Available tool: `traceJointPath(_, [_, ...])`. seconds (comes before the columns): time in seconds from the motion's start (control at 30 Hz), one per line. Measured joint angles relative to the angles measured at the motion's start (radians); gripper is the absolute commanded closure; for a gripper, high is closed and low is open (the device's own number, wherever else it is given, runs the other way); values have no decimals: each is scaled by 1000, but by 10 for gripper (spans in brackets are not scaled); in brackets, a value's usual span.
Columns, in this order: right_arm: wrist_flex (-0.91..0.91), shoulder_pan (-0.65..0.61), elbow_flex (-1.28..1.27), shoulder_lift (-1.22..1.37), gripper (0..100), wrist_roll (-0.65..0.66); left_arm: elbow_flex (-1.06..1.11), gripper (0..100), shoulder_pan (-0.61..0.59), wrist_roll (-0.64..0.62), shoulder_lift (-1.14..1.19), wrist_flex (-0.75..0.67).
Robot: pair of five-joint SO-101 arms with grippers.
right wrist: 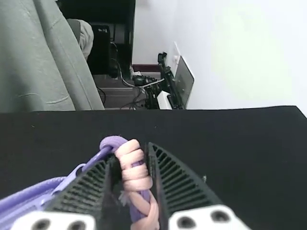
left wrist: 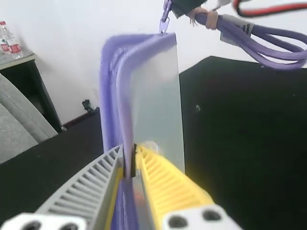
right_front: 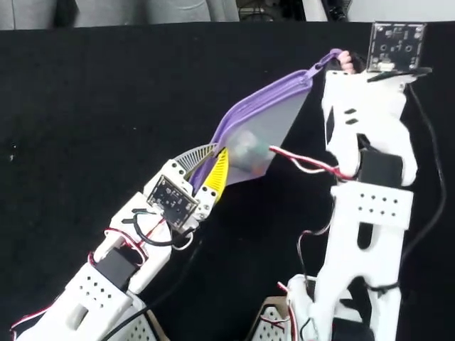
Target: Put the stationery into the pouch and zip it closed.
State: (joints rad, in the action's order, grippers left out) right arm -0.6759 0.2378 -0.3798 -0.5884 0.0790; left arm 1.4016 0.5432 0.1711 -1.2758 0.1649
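The pouch (right_front: 259,131) hangs above the table (right_front: 85,128), left gripper (right_front: 207,165) clamped on its seven-o'clock corner, right gripper (right wrist: 130,155) pinching the pull cord (right wrist: 128,168) at one o'clock; blurred contents, perhaps stationery (right_front: 249,148), show inside.

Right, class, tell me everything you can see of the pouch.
The pouch is flat, with a frosted see-through side and a purple zip band along one edge. Blurred things show inside. It hangs stretched between the grippers above the table: the left gripper pinches one end, the right gripper clamps the purple and pink cord at the other. Whether the zip is fully shut I cannot tell.
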Motion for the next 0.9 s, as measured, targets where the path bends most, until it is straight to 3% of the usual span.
traceJointPath(0.23, [-28,3,9,11,988,5,18,959,0,0,0,0])
traceJointPath(0.4, [-107,5,75,11,988,5,49,816,-5,-5,5,12])
traceJointPath(0.53, [-172,-6,117,11,988,9,61,798,-5,-31,6,14])
traceJointPath(0.9, [-232,-91,190,11,988,66,46,798,-206,-107,18,17])
